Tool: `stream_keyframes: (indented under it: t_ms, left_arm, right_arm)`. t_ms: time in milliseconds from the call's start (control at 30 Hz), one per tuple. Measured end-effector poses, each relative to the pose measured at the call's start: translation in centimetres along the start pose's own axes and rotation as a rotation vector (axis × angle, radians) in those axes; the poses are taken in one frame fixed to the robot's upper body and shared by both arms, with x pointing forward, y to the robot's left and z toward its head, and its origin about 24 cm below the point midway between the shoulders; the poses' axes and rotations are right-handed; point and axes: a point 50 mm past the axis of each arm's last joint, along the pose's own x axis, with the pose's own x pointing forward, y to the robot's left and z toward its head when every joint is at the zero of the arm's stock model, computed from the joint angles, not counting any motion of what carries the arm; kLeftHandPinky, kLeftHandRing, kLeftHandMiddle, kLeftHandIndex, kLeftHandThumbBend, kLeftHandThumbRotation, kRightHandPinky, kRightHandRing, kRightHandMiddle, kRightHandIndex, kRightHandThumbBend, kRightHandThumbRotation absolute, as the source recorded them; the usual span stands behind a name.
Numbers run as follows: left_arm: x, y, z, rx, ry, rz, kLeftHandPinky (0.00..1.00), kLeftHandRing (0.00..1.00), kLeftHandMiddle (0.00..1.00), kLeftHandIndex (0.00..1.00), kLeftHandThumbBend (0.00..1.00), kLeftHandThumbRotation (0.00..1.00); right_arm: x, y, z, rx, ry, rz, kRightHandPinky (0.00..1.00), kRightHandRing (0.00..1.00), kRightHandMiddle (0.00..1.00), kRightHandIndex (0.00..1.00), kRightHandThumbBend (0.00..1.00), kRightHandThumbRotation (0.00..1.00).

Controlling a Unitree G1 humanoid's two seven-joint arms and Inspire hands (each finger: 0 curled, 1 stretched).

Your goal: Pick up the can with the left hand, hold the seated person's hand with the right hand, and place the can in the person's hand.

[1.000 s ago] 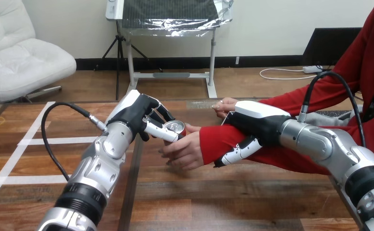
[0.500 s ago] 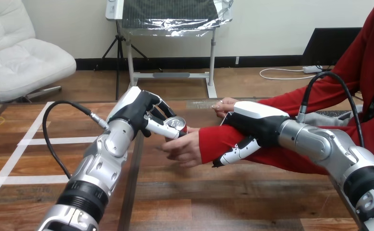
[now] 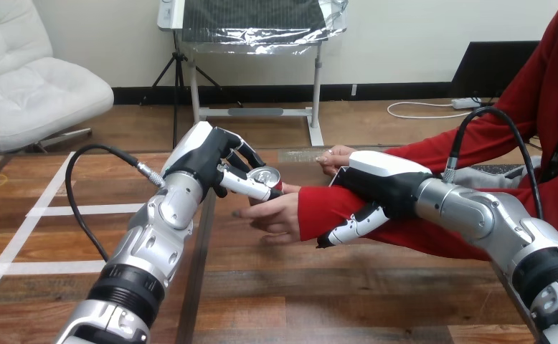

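Note:
A red can (image 3: 267, 180) with a silver top sits in my left hand (image 3: 215, 166), whose fingers and thumb curl round it. The can is between the thumb and fingers of the person's hand (image 3: 275, 215), which lies at the table's middle with its palm turned toward the can. My right hand (image 3: 376, 188) wraps over the person's red-sleeved forearm (image 3: 323, 208) just behind the wrist, fingers curled down round it. The person's other hand (image 3: 333, 158) rests on the table behind my right hand.
The wooden table (image 3: 276, 287) stretches bare in front of both arms. White tape lines (image 3: 39, 215) mark its left part. A black cable (image 3: 90, 193) loops off my left forearm.
My left hand has lifted the can slightly up and to the right. The person's hand has flattened and opened a little round it. My right hand has stayed on the forearm.

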Motion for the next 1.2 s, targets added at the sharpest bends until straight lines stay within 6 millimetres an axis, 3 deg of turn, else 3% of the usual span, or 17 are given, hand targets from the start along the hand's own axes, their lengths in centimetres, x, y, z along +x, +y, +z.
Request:
stream_keyframes:
  t_ms: [467, 1200]
  left_arm:
    - [0.04, -0.13, 0.06, -0.018, -0.003, 0.004, 0.37, 0.39, 0.43, 0.43, 0.72, 0.0]
    - [0.2, 0.12, 0.62, -0.023, -0.017, 0.007, 0.35, 0.4, 0.45, 0.42, 0.74, 0.0]
  right_arm:
    - [-0.01, -0.01, -0.03, 0.0, 0.002, 0.0, 0.27, 0.3, 0.34, 0.34, 0.66, 0.45]
    - [-0.03, -0.04, -0.06, 0.001, 0.003, -0.002, 0.27, 0.3, 0.34, 0.33, 0.65, 0.43]
